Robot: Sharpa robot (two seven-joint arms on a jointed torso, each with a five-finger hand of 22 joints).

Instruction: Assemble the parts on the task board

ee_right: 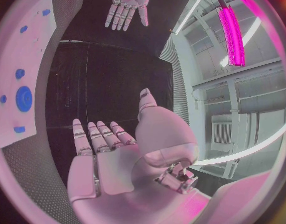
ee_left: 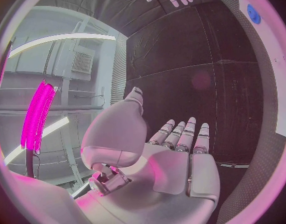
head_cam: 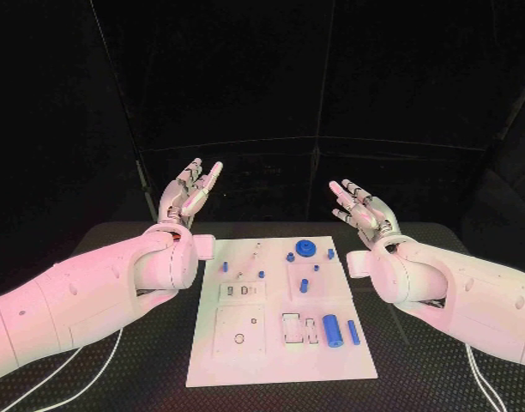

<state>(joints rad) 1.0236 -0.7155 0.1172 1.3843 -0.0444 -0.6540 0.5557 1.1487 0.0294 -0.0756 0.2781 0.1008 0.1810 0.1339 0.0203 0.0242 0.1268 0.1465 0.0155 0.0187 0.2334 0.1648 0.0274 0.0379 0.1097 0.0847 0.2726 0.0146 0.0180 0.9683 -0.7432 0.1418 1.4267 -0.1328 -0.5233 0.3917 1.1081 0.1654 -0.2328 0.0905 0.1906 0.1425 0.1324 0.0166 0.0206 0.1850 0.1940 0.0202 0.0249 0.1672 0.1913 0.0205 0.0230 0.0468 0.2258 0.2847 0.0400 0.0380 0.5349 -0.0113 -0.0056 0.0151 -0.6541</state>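
The white task board (head_cam: 281, 348) lies in the middle of the black table. Several small blue parts lie on it: a round gear (head_cam: 304, 247) near its far edge, small pegs (head_cam: 226, 267) at its left, and a thick cylinder (head_cam: 332, 330) with a thinner pin (head_cam: 353, 332) at its near right. My left hand (head_cam: 189, 192) is raised above the table left of the board, fingers straight and apart, holding nothing. My right hand (head_cam: 362, 206) is raised to the right of the board, likewise spread and holding nothing. The left wrist view shows my left hand (ee_left: 174, 154) flat; the right wrist view shows my right hand (ee_right: 112, 154) flat.
The black table (head_cam: 127, 369) reaches past the board on both sides. Dark curtains stand behind it. White cables (head_cam: 89, 365) trail under both arms. The board's edge with blue parts (ee_right: 23, 97) shows in the right wrist view.
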